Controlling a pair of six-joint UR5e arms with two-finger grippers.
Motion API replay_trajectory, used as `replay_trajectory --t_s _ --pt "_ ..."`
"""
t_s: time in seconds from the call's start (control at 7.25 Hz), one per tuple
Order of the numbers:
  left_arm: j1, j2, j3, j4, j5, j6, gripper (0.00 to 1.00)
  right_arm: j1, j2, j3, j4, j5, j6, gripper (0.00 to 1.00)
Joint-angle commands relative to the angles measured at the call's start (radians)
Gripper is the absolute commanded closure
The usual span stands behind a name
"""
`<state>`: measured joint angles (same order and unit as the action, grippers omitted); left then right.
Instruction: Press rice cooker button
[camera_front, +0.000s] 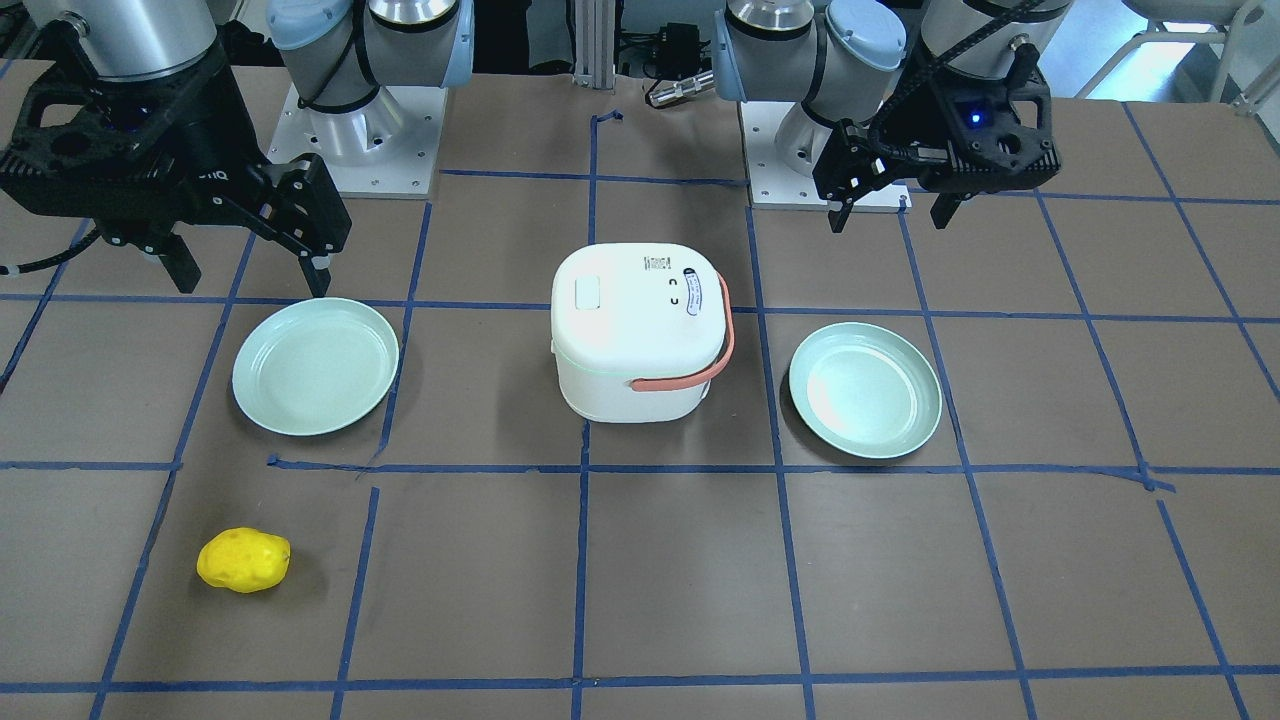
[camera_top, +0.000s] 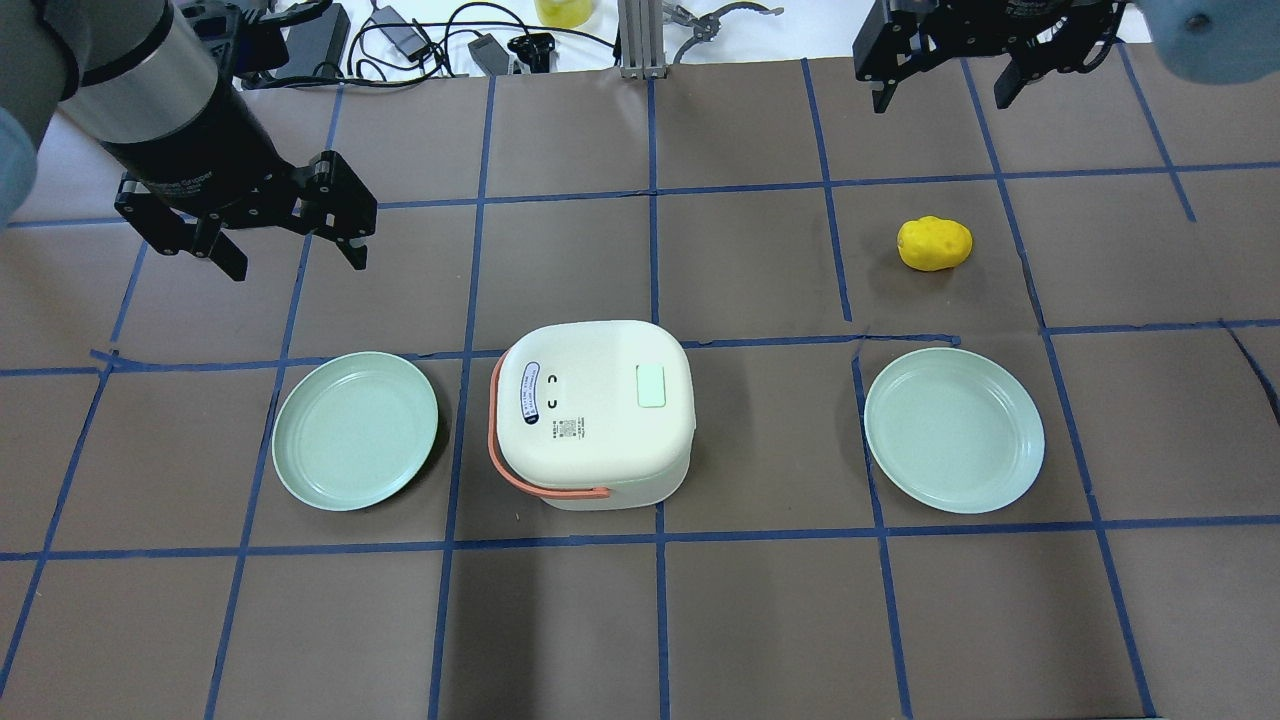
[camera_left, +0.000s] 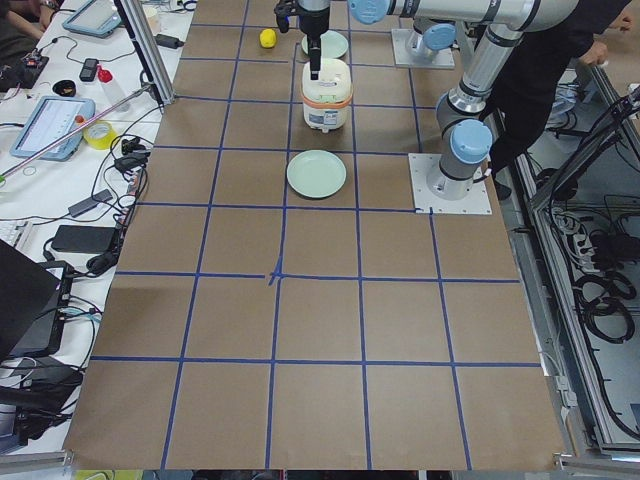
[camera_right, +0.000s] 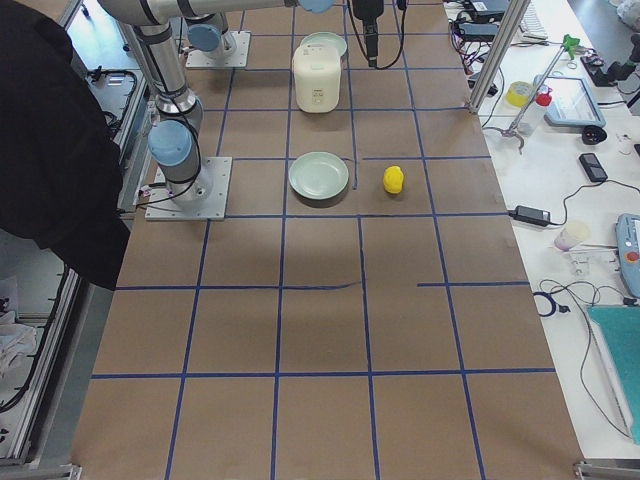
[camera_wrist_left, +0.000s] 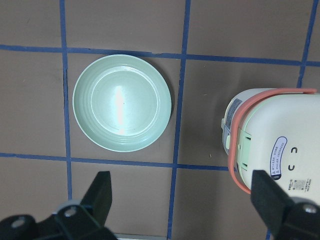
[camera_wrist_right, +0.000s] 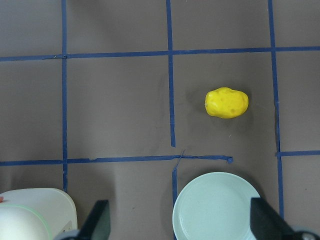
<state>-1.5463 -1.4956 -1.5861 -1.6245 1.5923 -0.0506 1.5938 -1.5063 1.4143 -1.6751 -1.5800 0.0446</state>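
The white rice cooker (camera_front: 635, 345) with a salmon handle stands at the table's middle; it also shows in the overhead view (camera_top: 590, 440). Its pale mint button (camera_front: 586, 293) sits on the lid's top near one edge, toward the robot's right side (camera_top: 651, 385). My left gripper (camera_top: 296, 262) is open and empty, raised off to the cooker's left (camera_front: 888, 222). My right gripper (camera_top: 941, 102) is open and empty, high over the table's far right (camera_front: 253, 287). In the left wrist view the cooker (camera_wrist_left: 270, 145) is at the right edge and the button is out of frame.
Two mint plates lie either side of the cooker, one on the left (camera_top: 355, 430) and one on the right (camera_top: 955, 430). A yellow lumpy fruit (camera_top: 934, 243) lies beyond the right plate and shows in the right wrist view (camera_wrist_right: 226, 102). Blue tape lines grid the brown table.
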Motion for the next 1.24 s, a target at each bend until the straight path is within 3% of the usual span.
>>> replay_trajectory --t_s 0.0,0.69,0.83,1.1 --pt "0.0 0.0 0.0 0.0 0.0 0.0 0.0 0.0 -0.003 0.0 0.0 0.0 0.0 0.0" --pt "0.0 0.0 0.0 0.0 0.0 0.0 0.0 0.005 -0.006 0.006 0.015 0.031 0.001 0.0" --pt "0.0 0.0 0.0 0.0 0.0 0.0 0.0 0.012 -0.008 0.012 0.021 0.084 0.011 0.0" --pt "0.0 0.0 0.0 0.0 0.0 0.001 0.0 0.096 0.001 0.047 0.021 0.091 0.119 0.0"
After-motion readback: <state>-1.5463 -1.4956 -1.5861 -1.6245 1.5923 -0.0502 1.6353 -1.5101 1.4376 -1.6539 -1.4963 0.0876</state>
